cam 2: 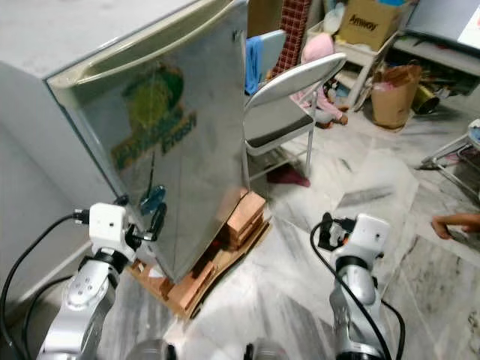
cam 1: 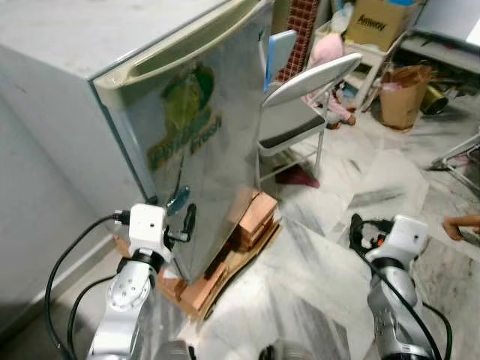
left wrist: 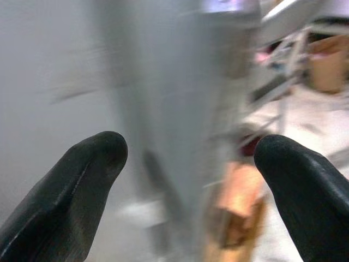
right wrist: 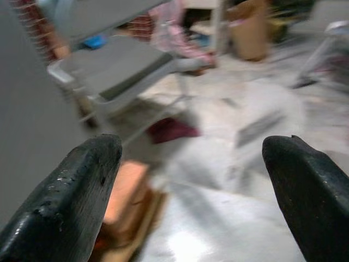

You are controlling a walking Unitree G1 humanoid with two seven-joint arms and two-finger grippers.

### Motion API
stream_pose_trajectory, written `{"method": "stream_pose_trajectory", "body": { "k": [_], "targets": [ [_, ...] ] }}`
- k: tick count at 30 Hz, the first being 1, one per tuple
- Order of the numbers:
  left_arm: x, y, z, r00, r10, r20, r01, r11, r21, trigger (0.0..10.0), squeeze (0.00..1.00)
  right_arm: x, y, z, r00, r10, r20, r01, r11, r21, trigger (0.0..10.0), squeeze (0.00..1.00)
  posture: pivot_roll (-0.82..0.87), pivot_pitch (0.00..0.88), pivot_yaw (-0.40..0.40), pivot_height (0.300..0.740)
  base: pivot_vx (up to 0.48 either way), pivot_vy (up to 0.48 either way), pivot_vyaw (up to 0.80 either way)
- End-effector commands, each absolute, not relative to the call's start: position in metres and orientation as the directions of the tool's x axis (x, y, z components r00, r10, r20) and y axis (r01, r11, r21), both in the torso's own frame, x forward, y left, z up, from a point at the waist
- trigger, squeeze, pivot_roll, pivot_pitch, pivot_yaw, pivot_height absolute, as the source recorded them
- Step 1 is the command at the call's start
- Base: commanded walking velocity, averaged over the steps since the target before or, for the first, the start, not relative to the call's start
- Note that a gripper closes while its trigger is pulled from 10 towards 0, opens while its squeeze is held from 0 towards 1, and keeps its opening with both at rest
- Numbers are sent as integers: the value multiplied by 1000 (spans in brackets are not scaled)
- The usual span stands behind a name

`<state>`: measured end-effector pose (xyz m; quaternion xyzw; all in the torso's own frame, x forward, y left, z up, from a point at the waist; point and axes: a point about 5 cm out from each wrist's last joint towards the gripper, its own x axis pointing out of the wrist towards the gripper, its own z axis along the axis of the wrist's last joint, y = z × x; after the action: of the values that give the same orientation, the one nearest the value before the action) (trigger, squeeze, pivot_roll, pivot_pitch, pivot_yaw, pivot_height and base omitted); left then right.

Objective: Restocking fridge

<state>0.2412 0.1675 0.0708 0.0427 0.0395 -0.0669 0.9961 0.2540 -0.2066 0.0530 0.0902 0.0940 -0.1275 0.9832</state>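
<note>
Two grippers are hanging low in front of the closed fridge (cam 1: 187, 142). The left gripper (cam 1: 186, 222) is sitting just beside the lower part of the door, and its fingers (left wrist: 82, 180) are standing wide apart with nothing between them. The right gripper (cam 1: 358, 234) is hanging well apart from the fridge, over the marble floor (cam 1: 315, 262), and its fingers (right wrist: 71, 196) are also wide and empty.

Several things could go wrong, I think. The fridge is resting on bricks (cam 1: 251, 217) and cardboard, so a hard pull on the door could be shaking or shifting it. The door handle (cam 1: 180, 41) is running along the top edge, far above the left gripper, so the arm is needing a long reach, and the black fingers could be scraping the shiny door. The folding chair (cam 1: 300, 105) is standing just beside the free edge of the door, so an opening door could be hitting it. No food for restocking is visible yet.

The head views are showing part of the fridge, the chair, and a person's hand (cam 1: 461, 225) at the right edge. The wrist views, which are blurred, are showing clearly how wide the fingers are.
</note>
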Motion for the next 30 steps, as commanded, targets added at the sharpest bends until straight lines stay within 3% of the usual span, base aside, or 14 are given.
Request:
{"method": "stream_pose_trajectory", "body": {
  "k": [1,30],
  "targets": [
    [239,171,70,990,-106,-91,113,991,76,10000,0,252,-211,51,946,-239,-219,273,952,142,10000,0,85,72,-41,740,0,0,0],
    [234,166,66,980,-162,-115,170,983,70,10000,0,251,-212,50,942,-246,-229,279,952,126,10000,0,84,81,-42,740,0,0,0]
  ]
}}
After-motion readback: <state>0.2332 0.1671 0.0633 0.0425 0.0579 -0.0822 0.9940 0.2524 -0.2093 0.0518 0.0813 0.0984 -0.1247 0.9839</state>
